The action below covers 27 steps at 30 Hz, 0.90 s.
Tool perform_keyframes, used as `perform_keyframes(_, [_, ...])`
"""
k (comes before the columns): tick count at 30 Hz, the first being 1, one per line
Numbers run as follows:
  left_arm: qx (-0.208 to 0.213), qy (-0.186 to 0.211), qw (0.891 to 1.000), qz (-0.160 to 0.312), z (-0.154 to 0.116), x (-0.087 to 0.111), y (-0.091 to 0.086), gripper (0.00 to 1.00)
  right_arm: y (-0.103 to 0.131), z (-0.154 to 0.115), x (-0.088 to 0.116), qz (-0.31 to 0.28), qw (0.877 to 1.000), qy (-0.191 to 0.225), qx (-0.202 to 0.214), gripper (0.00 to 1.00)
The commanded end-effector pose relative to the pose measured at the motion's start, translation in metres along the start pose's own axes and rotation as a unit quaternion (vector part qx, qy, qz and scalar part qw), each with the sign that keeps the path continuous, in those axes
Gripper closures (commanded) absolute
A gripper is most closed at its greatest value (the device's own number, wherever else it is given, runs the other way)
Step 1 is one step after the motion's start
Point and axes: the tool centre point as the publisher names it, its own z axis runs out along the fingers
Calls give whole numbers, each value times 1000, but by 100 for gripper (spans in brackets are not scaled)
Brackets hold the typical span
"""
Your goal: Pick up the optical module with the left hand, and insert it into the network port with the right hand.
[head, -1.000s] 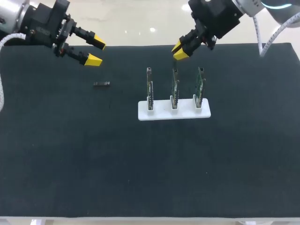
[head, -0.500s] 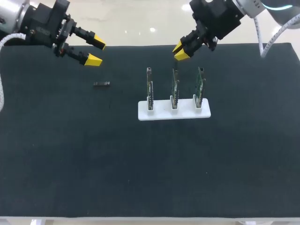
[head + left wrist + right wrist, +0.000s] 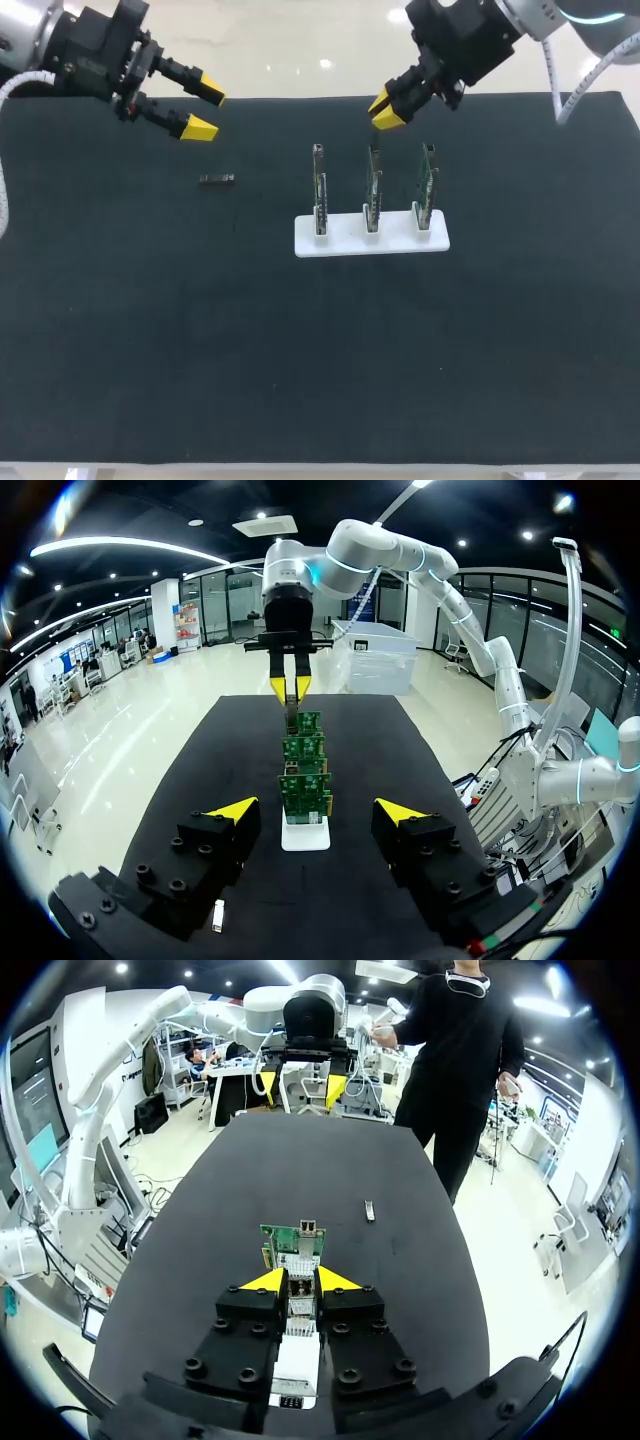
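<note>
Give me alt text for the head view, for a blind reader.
An optical module lies on the black table near the open left gripper. Further right, a white stand holds three upright circuit boards, with the right gripper near the middle board's top.

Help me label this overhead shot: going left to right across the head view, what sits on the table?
optical module → left circuit board → middle circuit board → right circuit board. The white holder spans all three boards, so it is left out.

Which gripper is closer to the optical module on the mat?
Left. The left gripper hangs just beyond the optical module; the right gripper is farther off, above the middle board in the rack.
</note>
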Motion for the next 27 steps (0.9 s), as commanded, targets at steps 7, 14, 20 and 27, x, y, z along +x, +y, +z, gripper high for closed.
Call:
perform_keyframes(7, [1, 2, 1000, -1, 0, -1, 1, 0, 1, 1, 1, 0, 1000, 2, 2, 100])
perform_keyframes(14, [1, 2, 1000, -1, 0, -1, 1, 0, 2, -1, 0, 2, 1000, 4, -1, 100])
perform_keyframes(20, [1, 2, 1000, -1, 0, -1, 1, 0, 2, 3, 1, 1, 1000, 1, 2, 100])
perform_keyframes(27, [1, 2, 1000, -1, 0, -1, 1, 0, 2, 4, 1, 1, 1000, 1, 2, 100])
